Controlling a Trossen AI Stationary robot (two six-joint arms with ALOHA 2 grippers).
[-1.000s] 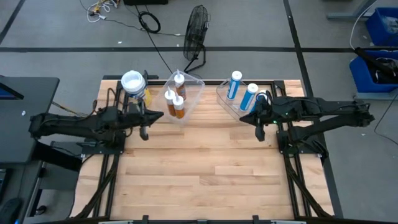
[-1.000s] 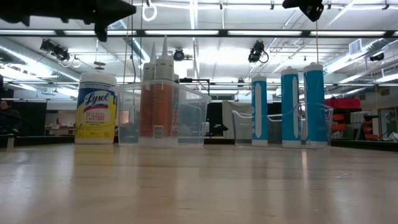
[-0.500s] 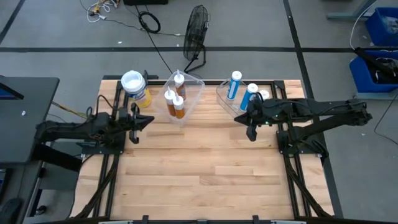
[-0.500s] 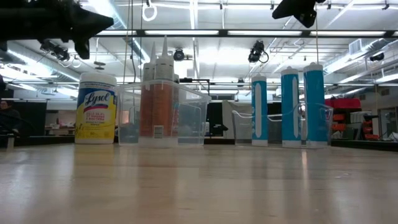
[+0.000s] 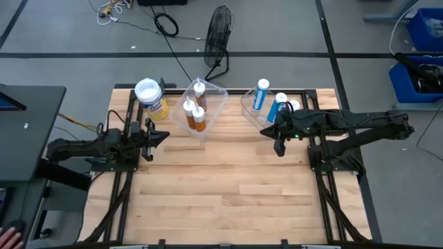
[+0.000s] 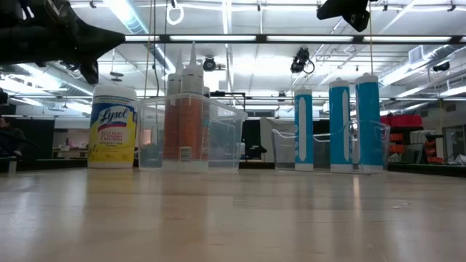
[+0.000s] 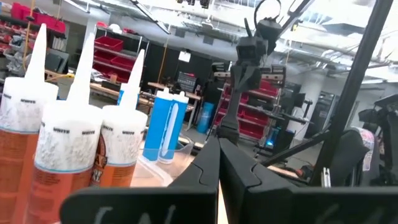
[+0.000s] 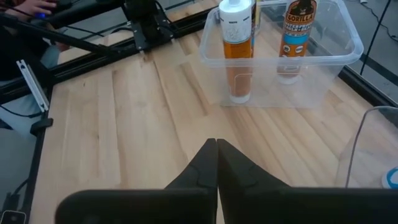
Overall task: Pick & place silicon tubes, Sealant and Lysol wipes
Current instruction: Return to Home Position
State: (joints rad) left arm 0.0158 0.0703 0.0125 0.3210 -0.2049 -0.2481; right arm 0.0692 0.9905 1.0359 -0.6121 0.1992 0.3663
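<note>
Worktop (image 5: 221,200) is carrying everything along its far edge. Your left hand (image 7: 217,146) is hovering above the wood on the left side, clenched, fingers pressing together on nothing. Your right hand (image 8: 216,144) is hanging clenched too, over the right side, carrying nothing. Going outward: silicon tubes (image 5: 196,111) are standing in the left clear bin (image 5: 214,109), and blue sealant (image 5: 262,93) in the right bin (image 5: 249,111). Lysol wipes (image 5: 149,97) are standing upright on bare wood just beside the left bin, outside it. You're looking at a nearly finished job; I'm guessing only the wipes are pending, if anything.
</note>
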